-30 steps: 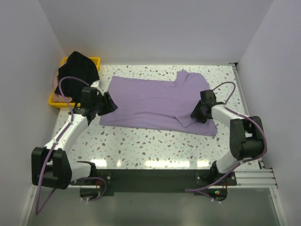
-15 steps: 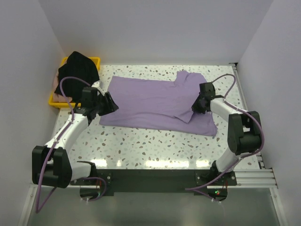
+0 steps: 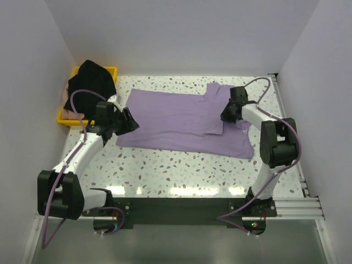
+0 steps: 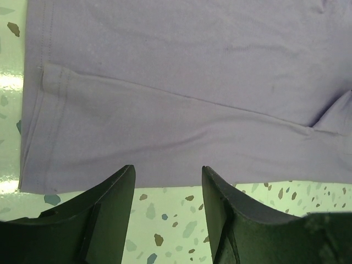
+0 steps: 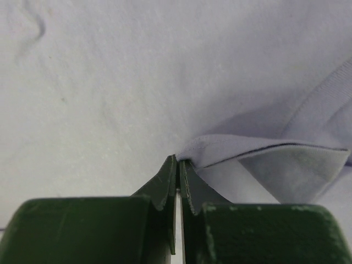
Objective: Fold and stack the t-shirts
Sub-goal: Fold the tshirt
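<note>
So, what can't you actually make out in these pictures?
- Top view: the black t-shirt fills the yellow tray; only a sliver of pink cloth shows beneath.
- Left wrist view: the purple t-shirt runs off the top and right edges.
- Right wrist view: the right gripper pinches a purple fold, too close to tell which part.

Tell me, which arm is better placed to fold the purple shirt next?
Right, probably. The right gripper is shut on an edge of the lavender-purple cloth t-shirt; the left gripper hangs open above its left end.
</note>
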You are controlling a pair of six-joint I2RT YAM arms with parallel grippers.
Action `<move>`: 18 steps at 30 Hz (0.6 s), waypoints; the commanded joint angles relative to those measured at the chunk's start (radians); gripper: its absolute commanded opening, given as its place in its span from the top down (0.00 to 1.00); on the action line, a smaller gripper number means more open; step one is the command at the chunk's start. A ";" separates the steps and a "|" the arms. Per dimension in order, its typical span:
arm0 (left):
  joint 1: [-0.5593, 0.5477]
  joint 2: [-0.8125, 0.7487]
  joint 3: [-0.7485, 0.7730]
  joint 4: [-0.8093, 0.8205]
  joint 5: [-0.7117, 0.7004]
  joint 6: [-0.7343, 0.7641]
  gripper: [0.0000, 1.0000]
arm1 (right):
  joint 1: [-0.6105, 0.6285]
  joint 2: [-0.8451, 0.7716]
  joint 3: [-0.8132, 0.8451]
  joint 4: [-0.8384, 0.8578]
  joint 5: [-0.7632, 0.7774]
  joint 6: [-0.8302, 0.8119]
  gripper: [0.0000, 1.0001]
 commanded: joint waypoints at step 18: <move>-0.005 0.000 -0.016 0.045 0.028 0.030 0.43 | 0.006 -0.038 0.046 0.029 -0.068 -0.100 0.37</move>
